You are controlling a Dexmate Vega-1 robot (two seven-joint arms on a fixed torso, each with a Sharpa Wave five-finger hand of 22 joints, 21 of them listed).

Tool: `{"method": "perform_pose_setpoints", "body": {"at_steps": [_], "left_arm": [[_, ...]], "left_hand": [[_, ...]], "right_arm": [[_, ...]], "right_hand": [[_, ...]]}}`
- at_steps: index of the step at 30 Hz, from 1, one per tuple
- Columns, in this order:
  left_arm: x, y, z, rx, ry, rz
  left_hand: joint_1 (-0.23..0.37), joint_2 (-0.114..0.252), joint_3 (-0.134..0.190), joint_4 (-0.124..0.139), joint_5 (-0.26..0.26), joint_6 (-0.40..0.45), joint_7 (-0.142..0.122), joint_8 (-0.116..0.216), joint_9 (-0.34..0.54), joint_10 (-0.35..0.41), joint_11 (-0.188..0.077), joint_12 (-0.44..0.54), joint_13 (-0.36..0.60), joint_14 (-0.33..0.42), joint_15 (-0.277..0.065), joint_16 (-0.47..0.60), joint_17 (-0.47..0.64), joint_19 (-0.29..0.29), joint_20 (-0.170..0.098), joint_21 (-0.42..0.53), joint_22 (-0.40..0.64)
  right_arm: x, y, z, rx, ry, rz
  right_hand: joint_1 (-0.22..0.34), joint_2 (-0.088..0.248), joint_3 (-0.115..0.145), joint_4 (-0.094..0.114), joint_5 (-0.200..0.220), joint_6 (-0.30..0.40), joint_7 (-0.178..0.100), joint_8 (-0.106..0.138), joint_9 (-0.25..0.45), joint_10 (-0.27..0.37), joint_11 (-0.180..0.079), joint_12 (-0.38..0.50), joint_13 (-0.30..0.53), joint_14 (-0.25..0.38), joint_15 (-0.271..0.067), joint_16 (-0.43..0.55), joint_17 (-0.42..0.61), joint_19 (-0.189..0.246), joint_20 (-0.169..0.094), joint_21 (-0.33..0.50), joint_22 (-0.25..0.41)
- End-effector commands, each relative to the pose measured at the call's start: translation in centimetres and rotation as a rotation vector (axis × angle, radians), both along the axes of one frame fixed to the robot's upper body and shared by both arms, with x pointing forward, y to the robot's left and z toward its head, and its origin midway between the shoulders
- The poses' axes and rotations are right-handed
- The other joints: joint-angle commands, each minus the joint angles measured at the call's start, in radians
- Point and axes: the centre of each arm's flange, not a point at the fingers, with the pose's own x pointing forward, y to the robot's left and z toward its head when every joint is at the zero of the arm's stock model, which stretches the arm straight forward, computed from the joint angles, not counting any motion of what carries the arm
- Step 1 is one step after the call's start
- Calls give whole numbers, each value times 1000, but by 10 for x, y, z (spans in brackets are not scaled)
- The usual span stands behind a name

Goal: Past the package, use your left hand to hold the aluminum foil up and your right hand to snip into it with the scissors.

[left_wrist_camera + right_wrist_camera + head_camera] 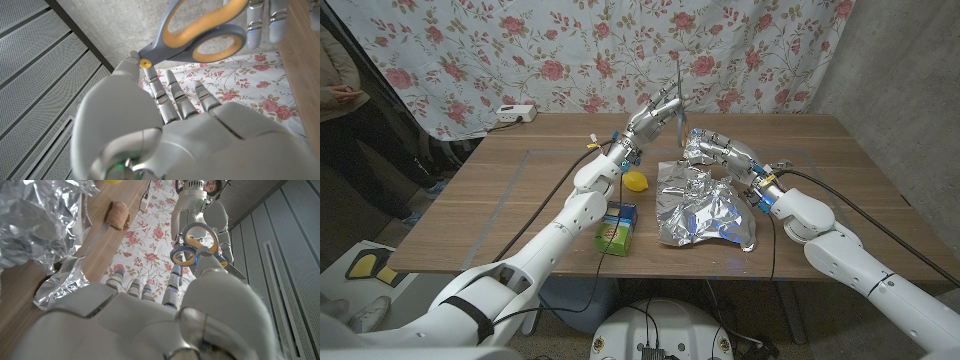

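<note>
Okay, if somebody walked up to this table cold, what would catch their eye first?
Probably the scissors, held up in the air by the left hand above the far middle of the table, blades pointing upward. Next, the big crumpled sheet of aluminum foil shining at the table's middle right, with the right hand at its far edge. A yellow lemon and a green and blue carton sit just left of the foil.
</note>
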Motion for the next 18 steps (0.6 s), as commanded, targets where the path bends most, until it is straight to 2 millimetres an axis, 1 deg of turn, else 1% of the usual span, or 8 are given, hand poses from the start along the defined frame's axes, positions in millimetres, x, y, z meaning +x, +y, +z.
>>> {"method": "perform_pose_setpoints", "body": {"at_steps": [1,5,6,9,10,13,15,18], "left_arm": [[1,-4,0,4,5,-11],[1,-5,0,8,5,-16],[1,-5,0,8,5,-15],[1,-6,0,5,7,-16],[1,-6,0,6,7,-16],[2,-7,-2,9,10,-17],[2,-8,-3,9,14,-16],[3,-9,-3,8,14,-18]], "left_hand": [[5,10,0,1,4,10,-1,4,5,22,-11,5,8,39,-41,6,7,4,-2,0,-1],[6,11,0,1,5,8,-1,3,5,22,-11,4,8,39,-41,5,7,4,-2,0,-1],[6,11,0,1,5,7,0,3,5,22,-11,5,8,38,-40,4,7,4,-3,0,-1],[6,11,0,2,5,7,1,3,5,21,-11,4,7,38,-39,4,7,4,-3,0,-1],[6,11,0,2,5,7,1,3,5,20,-11,3,7,39,-40,4,8,4,-2,0,-1],[6,11,0,2,5,7,1,3,5,22,-11,3,7,39,-40,3,8,3,-2,0,-1],[6,11,-1,3,5,6,1,2,5,22,-11,4,8,39,-40,3,9,3,-2,0,-1],[6,11,-1,3,5,7,1,3,5,23,-11,4,8,40,-40,4,10,3,-2,0,-1]], "right_arm": [[1,2,0,7,1,17],[1,2,1,12,-3,17],[1,2,1,15,-2,17],[2,3,1,21,1,19],[3,3,1,21,0,21],[3,4,1,18,0,27],[4,4,1,19,4,29],[5,5,0,12,5,34]], "right_hand": [[7,6,5,4,4,9,-8,0,-1,-16,-8,3,2,-124,-7,5,2,-6,1,4,2],[7,6,4,4,3,23,-9,3,-1,-12,-20,5,2,-121,-20,7,2,-6,-9,4,2],[7,7,3,5,2,34,-13,6,-1,-8,-31,7,2,-121,-23,7,2,-5,-10,5,2],[7,9,2,6,1,60,-23,13,-2,0,-47,9,1,-118,-29,9,2,-3,-18,6,2],[7,10,1,6,1,67,-27,14,-2,2,-55,10,1,-118,-33,10,2,-2,-21,6,1],[8,11,1,6,0,72,-28,14,-2,3,-60,10,1,-117,-35,10,1,-2,-22,6,1],[10,13,2,6,0,70,-33,12,-2,3,-63,9,0,-118,-40,10,1,-3,-29,6,1],[12,15,2,5,1,68,-33,10,-2,0,-61,8,0,-119,-37,9,1,-2,-25,6,1]]}}
